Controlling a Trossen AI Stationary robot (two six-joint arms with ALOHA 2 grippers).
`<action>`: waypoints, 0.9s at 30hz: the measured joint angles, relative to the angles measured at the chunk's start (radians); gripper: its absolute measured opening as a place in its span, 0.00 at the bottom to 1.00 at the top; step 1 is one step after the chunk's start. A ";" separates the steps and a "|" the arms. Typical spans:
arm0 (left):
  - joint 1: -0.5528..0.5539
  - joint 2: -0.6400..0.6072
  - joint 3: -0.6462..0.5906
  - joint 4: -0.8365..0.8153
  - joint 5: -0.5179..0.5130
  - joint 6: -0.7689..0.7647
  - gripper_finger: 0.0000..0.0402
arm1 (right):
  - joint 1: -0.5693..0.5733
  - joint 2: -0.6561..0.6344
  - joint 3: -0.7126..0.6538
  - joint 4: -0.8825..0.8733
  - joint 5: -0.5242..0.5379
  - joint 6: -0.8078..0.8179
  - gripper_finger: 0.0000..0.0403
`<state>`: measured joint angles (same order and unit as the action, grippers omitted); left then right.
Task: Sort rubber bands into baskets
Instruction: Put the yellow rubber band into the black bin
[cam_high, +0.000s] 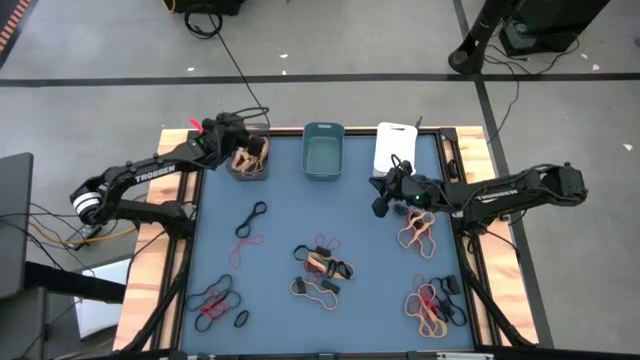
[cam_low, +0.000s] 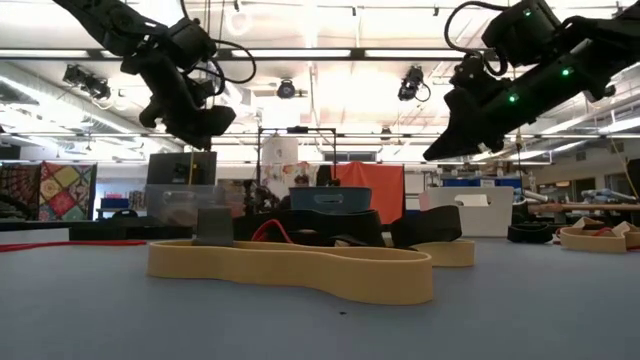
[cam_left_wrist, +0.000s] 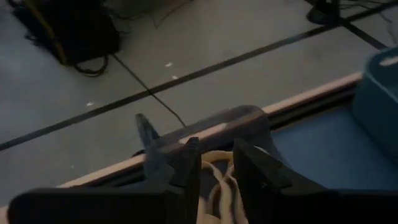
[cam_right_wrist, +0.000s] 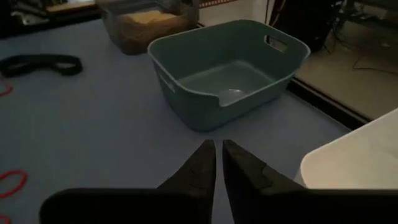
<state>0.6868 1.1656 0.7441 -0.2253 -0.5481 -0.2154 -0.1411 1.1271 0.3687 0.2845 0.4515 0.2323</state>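
Note:
The dark grey basket (cam_high: 247, 163) stands at the table's far left and holds tan rubber bands (cam_left_wrist: 217, 180). My left gripper (cam_high: 254, 150) hangs open just above them (cam_left_wrist: 214, 149); it touches nothing. The teal basket (cam_high: 323, 150) and the white basket (cam_high: 396, 146) stand to its right along the far edge. My right gripper (cam_high: 383, 195) is shut and empty (cam_right_wrist: 216, 146), raised above the table in front of the white basket and pointing at the teal basket (cam_right_wrist: 230, 68). Loose tan, red and black rubber bands (cam_high: 322, 265) lie in clusters on the blue mat.
Band clusters lie at left centre (cam_high: 250, 225), near left (cam_high: 215, 305), right (cam_high: 418, 230) and near right (cam_high: 432, 305). A thick tan band (cam_low: 300, 265) lies close to the low camera. Bare mat lies between the baskets and the clusters.

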 joint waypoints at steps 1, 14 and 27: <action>0.000 0.000 0.000 0.001 0.019 0.004 0.25 | -0.006 0.000 0.000 0.006 0.000 0.005 0.12; -0.035 0.000 -0.021 -0.009 0.265 0.053 0.19 | -0.130 0.000 0.002 0.097 -0.352 -0.010 0.15; -0.544 0.000 -0.146 0.073 0.346 0.050 0.07 | -0.018 0.000 0.003 0.110 -0.346 0.019 0.03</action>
<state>0.1431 1.1656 0.5983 -0.1518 -0.2024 -0.1656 -0.1594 1.1271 0.3721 0.3944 0.1052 0.2514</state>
